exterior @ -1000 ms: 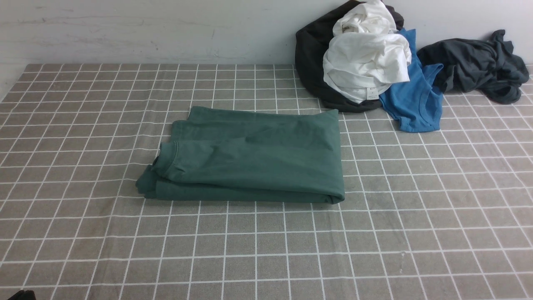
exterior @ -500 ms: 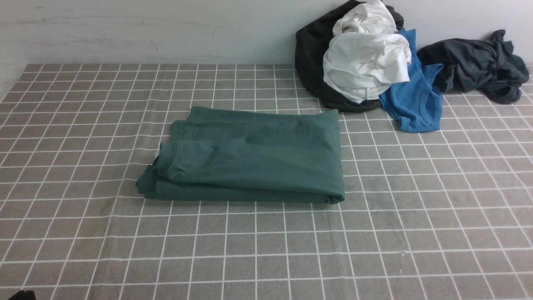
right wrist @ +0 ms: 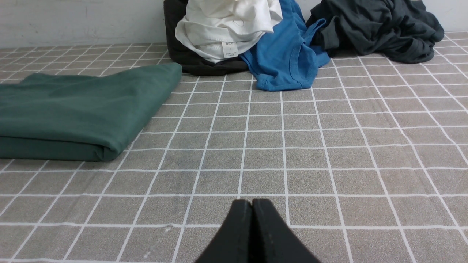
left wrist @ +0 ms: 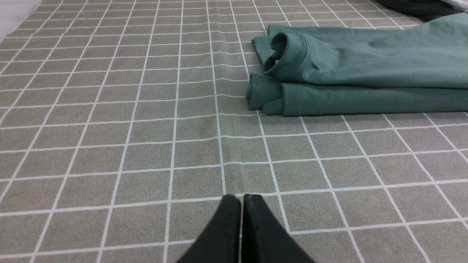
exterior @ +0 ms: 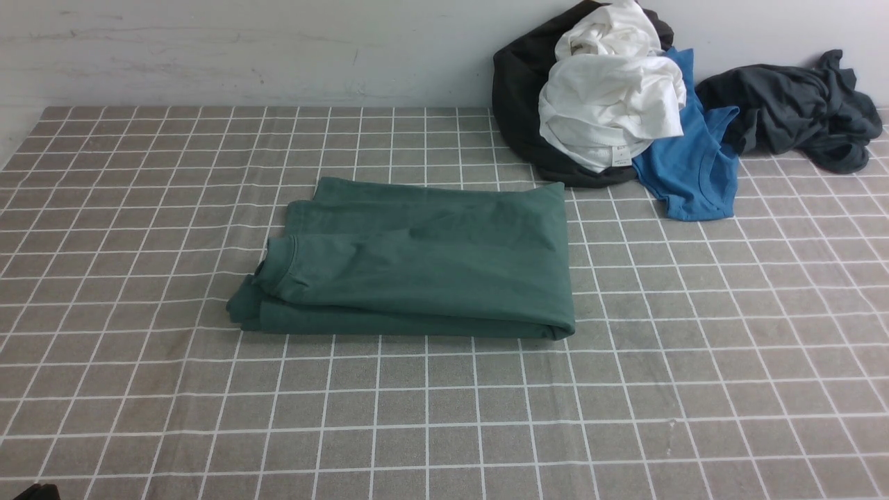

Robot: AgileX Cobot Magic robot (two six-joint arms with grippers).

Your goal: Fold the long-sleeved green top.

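Green long-sleeved top [exterior: 417, 260] lies folded, unmoved; both end effectors [left wrist: 241, 204] [right wrist: 252, 208] stay pressed together.

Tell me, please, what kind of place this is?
Probably a lab bench for cloth-folding trials: a checked tablecloth against a bare wall, a folded green top, and a pile of other clothes at the back.

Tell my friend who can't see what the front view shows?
A folded green top lies in the middle of a checked tablecloth. A pile of black, white and blue clothes sits at the far right by the wall. No robot arms show.
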